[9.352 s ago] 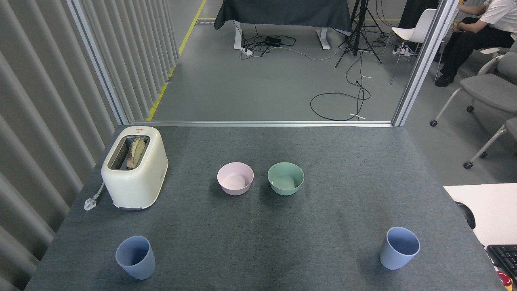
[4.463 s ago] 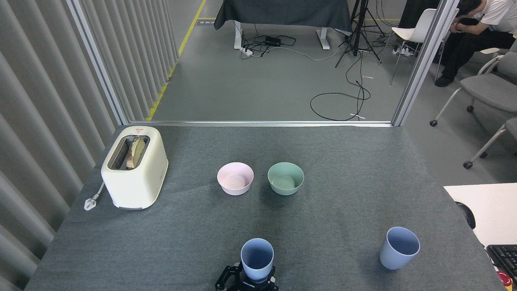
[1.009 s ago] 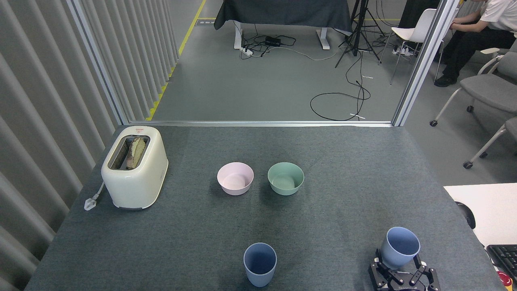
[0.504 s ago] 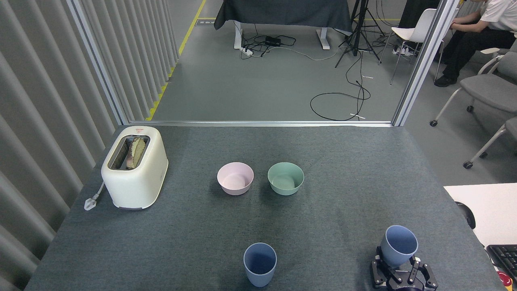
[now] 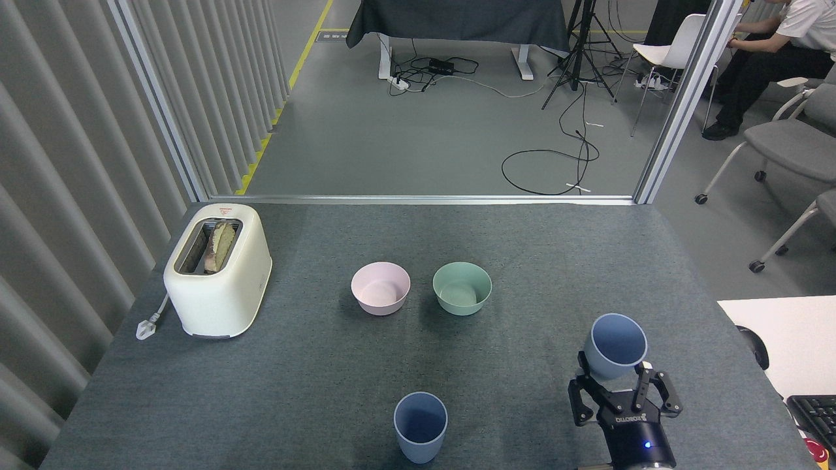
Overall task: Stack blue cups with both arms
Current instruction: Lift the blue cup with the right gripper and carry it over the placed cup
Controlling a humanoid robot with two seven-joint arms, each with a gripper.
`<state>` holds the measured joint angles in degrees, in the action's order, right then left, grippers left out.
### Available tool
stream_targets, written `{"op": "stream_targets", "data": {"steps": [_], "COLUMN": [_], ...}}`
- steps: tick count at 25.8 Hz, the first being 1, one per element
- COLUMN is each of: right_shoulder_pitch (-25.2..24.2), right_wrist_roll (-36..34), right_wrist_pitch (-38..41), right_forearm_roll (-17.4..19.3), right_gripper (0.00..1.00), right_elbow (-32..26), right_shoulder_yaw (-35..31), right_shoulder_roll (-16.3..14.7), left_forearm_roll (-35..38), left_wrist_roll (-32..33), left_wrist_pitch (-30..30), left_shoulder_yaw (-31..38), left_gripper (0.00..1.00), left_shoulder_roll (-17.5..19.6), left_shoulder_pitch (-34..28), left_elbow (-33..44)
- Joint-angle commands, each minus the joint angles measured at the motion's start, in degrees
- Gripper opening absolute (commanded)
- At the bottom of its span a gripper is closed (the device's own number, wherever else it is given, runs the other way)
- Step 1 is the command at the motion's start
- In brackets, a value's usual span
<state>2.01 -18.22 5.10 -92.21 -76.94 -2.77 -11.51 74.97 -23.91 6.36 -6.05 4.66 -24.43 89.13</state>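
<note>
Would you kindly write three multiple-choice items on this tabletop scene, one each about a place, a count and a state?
1. Where does the free blue cup stand?
A. Inside the pink bowl
B. On the table's near edge, in front of the bowls
C. On top of the toaster

2. How many bowls are on the table?
A. Two
B. Three
C. Four

3. What is the right gripper doing?
A. Hanging open
B. Gripping the toaster
C. Holding a blue cup

Answers:
1 B: it stands alone nearer than the pink bowl and green bowl.
2 A: one pink, one green.
3 C: its fingers clasp the held blue cup, tilted.
</note>
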Motion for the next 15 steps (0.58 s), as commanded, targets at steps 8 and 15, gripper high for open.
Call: {"op": "stream_targets", "data": {"steps": [8,15], "right_shoulder_pitch": [-3.9,-7.2], "right_wrist_roll": [2.7,2.7], "right_wrist_pitch": [0.1,0.2], "right_forearm_roll": [-4.3,-11.1], "right_gripper": [0.61,0.61], "right_elbow": [-12.8,-12.2], "right_shoulder_yaw": [16.1,21.4], "right_shoulder_roll": [5.0,10.8], "left_forearm_roll": [0.0,-0.1], "left_wrist_roll": [-0.2,-0.3], "left_wrist_pitch": [0.1,0.0], "left_shoulder_yaw": [-0.1,-0.1], "left_gripper": [1.0,1.0], "left_shoulder_roll": [-0.1,-0.2], "left_shoulder_pitch": [0.2,0.4], "left_elbow": [-0.2,-0.8]}}
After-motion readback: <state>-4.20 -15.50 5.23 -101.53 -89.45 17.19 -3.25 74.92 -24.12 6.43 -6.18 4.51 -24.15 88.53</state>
